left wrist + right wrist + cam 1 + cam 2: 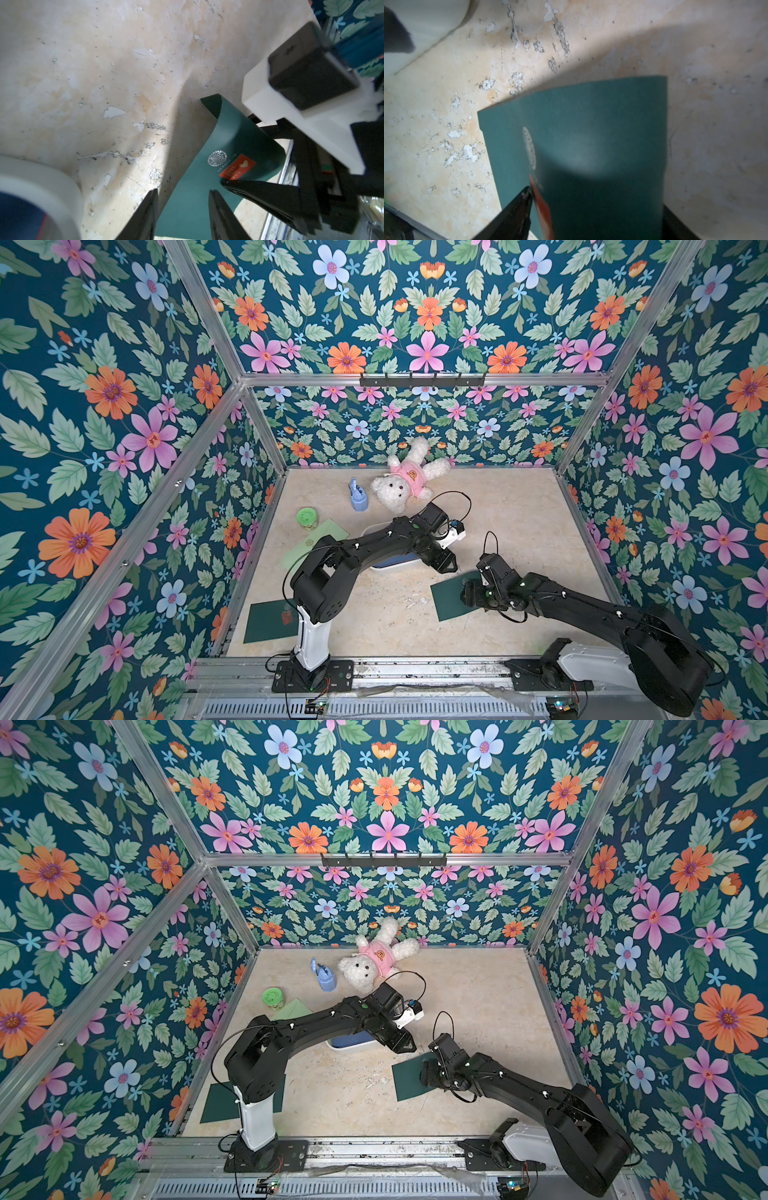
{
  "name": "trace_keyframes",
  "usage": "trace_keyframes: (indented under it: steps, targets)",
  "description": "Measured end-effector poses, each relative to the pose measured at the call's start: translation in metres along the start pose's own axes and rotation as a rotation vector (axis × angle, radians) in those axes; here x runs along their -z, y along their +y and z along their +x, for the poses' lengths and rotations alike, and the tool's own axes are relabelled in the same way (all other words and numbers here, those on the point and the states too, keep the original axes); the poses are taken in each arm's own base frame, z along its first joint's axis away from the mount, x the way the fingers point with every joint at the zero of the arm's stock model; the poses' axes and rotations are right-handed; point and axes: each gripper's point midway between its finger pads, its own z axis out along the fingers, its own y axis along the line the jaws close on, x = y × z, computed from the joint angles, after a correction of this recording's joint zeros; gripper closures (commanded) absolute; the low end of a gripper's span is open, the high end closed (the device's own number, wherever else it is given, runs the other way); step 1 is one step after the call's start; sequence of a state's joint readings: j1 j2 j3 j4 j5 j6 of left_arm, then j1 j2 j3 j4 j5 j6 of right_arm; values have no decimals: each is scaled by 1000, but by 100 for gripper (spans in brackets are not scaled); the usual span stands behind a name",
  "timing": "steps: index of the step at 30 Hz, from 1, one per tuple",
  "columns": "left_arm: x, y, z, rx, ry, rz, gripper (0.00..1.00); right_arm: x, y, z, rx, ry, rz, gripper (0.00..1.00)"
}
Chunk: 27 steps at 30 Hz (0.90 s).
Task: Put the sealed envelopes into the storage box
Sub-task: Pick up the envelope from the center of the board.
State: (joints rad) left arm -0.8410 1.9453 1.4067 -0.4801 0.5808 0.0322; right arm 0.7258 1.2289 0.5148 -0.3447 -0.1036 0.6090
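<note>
Sealed envelopes (451,601): four; storage box (388,568): one

The walls (428,315) are dark blue with big pink, orange and pale blue flowers and green leaves. The worktop (519,506) is cream and tan, like stone, with white chipped spots. Both robot arms are black with white bottoms. One dark green envelope (446,599) has a silver round mark and a red sticker with a pale heart (239,166). Another dark green envelope (266,622) has a red sticker too. A light green envelope (322,533) lies by a jar with a bright green lid (306,516). The storage box (390,568) is white with blue inside. The teddy bear (405,481) is white in a pink shirt. A little toy (358,495) is light blue.
</note>
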Motion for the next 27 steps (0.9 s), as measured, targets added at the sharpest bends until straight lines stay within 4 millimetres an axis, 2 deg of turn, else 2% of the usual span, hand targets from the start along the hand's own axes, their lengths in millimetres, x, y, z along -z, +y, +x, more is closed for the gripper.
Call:
trace_keyframes:
  steps: [8,16,23,27]
  targets:
    - [-16,-7,17,-84,52,89,51,0,0,1,0,5,-1,20]
    - [-30,-6,23,-112,73,128,51,0,1,1,1,6,0,21]
    - [-39,-13,30,-145,91,172,50,0,1,1,5,6,-1,21]
    - [-45,-19,37,-156,111,198,54,-1,0,1,5,6,-1,21]
